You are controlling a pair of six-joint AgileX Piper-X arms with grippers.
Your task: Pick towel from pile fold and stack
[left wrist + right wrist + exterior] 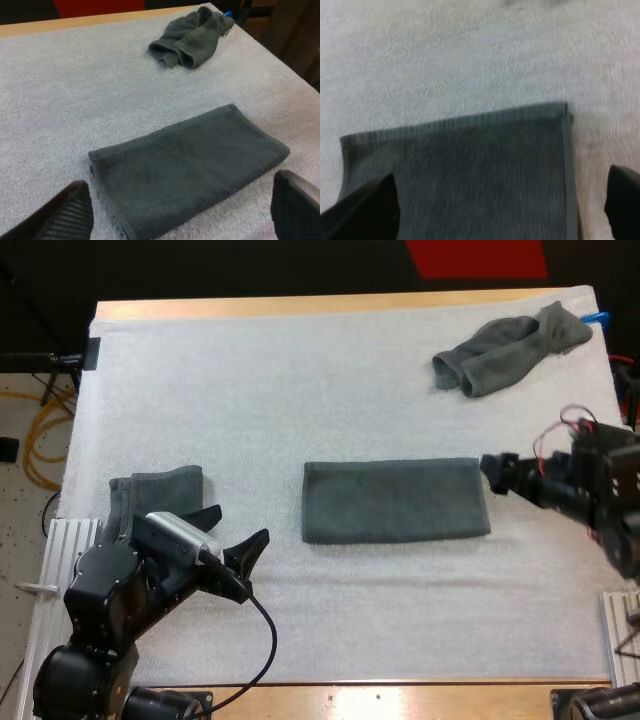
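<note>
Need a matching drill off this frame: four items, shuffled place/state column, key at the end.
1. crumpled towel
2. flat folded towel
3. left gripper
4. right gripper

A. open, at the flat folded towel's end
B. middle of the mat
C. mat's far right corner in the high view
D. open, beside a third towel near the mat's left edge

Pairs: 1-C, 2-B, 3-D, 4-A

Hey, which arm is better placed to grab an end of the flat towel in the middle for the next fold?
Right, probably. The right gripper hangs open at the flat towel's nearest end, while the left gripper, also open, is by the folded stack, apart from that towel.
</note>
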